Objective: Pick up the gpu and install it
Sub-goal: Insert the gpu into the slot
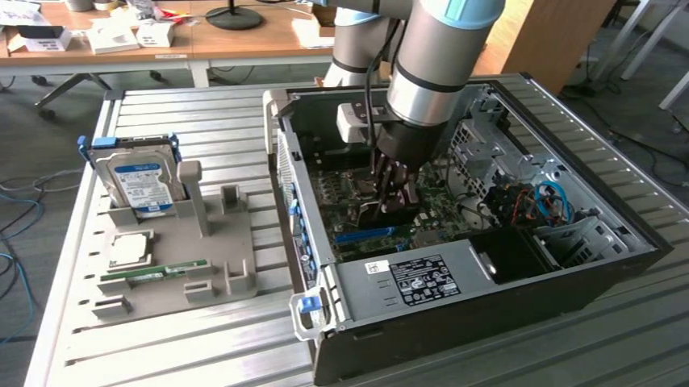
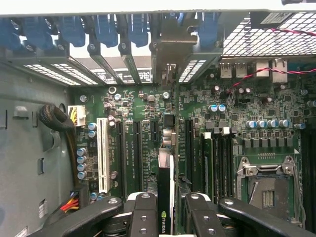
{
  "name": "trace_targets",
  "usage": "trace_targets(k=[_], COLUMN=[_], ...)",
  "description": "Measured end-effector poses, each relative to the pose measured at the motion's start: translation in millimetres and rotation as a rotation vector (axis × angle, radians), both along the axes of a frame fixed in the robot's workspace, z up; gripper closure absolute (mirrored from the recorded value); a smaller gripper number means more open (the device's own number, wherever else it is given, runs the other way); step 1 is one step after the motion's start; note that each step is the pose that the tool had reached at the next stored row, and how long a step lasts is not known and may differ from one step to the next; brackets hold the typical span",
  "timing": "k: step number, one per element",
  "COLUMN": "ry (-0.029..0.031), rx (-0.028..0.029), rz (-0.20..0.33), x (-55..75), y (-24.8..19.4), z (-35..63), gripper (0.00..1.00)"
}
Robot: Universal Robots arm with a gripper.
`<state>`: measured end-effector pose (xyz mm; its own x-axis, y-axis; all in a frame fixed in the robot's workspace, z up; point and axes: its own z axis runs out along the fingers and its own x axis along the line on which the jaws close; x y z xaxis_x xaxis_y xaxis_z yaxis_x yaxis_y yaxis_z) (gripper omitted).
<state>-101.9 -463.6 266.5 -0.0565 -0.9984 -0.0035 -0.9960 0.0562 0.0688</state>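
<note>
The gpu (image 2: 165,180), a thin black expansion card with a silvery end bracket, stands edge-on, clamped in the arm's black gripper (image 1: 390,200) inside the open dark computer case (image 1: 485,322). Its long axis runs parallel to the green motherboard's (image 2: 143,106) black slots.

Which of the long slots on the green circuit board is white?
The long white plastic slot nearest the black cable bundle; the other slots are black.
</note>
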Motion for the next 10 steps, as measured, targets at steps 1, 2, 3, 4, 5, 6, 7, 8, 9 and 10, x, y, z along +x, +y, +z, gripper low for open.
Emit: trace_targets(k=[1,2,3,4,5,6,7,8,9,10], ry=[0.0000,-0.0001,0.0000,-0.0001,-0.0001,0.0000,-0.0001,-0.0001,0.0000,0.0000], rx=[0.0000,0.0001,0.0001,0.0002,0.0002,0.0001,0.0002,0.0001,0.0000,0.0000], rz=[0.000,0.001,0.002,0.002,0.002,0.003,0.005,0.006,0.007,0.008], x=[0.0,0.0,0.0,0.0,0.0,0.0,0.0,0.0,0.0,0.0], y=[0.0,0.0,0.1,0.1,0.1,0.1,0.2,0.3,0.3,0.4], z=[-0.1,-0.2,-0.6,-0.8,-0.9,-1.0,-1.3,-1.5,-1.6,-1.7], gripper=[0.74,0.74,0.74,0.74,0.74,0.74,0.74,0.74,0.74,0.74])
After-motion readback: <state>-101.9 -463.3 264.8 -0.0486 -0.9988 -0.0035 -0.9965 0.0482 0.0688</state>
